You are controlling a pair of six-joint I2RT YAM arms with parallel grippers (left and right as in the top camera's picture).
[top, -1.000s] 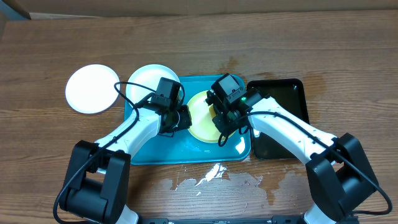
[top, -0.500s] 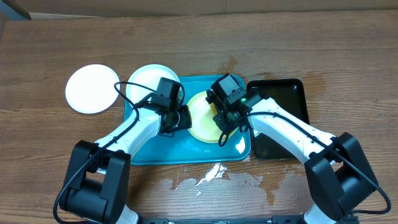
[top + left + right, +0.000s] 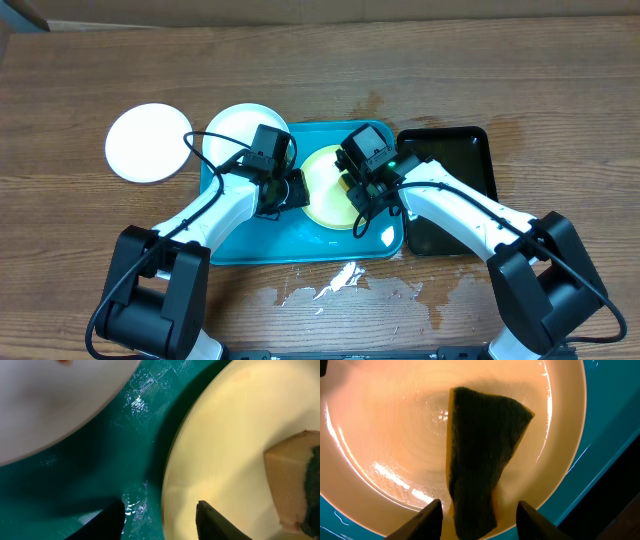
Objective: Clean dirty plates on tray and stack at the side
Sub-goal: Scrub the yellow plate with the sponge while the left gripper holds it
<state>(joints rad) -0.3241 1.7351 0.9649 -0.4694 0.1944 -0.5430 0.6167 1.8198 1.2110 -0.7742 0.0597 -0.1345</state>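
As the left claw (image 3: 159, 510) and right claw (image 3: 479, 510) gape, the sponge (image 3: 482, 435) lies unheld.

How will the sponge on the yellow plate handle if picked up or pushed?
The sponge probably squashes and flexes: it looks like soft foam under a scouring layer. It is likely light, though perhaps waterlogged. The plate glistens wet, so the sponge could slide when pushed.

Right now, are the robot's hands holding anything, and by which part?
Nothing is gripped. The left gripper stands open astride the rim of the pale yellow plate; the right gripper stands open around the sponge lying in that plate.
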